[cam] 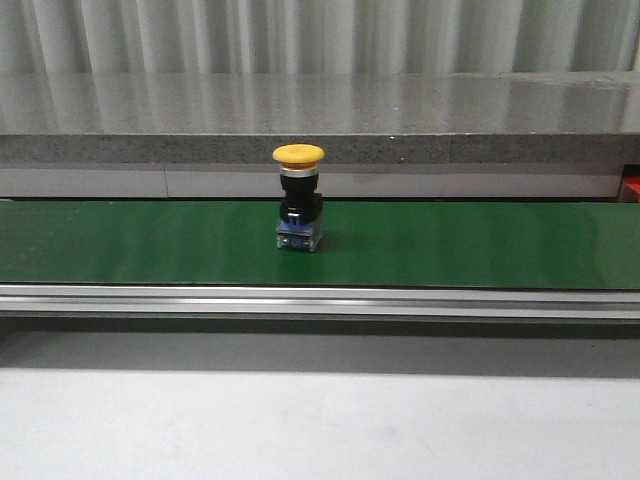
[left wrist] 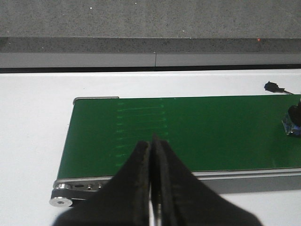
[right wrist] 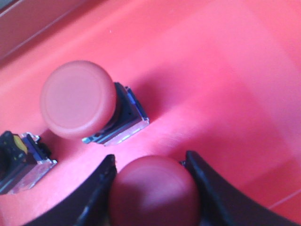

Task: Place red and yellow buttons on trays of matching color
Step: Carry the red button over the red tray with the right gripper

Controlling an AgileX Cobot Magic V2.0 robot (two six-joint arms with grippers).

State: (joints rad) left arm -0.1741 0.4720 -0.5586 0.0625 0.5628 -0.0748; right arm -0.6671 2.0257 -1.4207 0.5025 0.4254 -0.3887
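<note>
A yellow button (cam: 298, 195) with a black body stands upright on the green belt (cam: 150, 240), mid-table; neither gripper shows in the front view. My left gripper (left wrist: 152, 141) is shut and empty, over the belt's left end, and the button's base (left wrist: 294, 120) sits far off at that view's edge. My right gripper (right wrist: 149, 159) hangs over the red tray (right wrist: 211, 70), shut on the cap of a red button (right wrist: 153, 193). A second red button (right wrist: 77, 99) stands upright on the tray just beyond it. No yellow tray is in view.
Another button body (right wrist: 16, 162), black with a metal base, lies on the red tray beside the fingers. The belt's metal rail (cam: 320, 300) runs along its near side. A grey ledge (cam: 320, 150) stands behind it. A small black connector (left wrist: 272, 86) lies beyond the belt.
</note>
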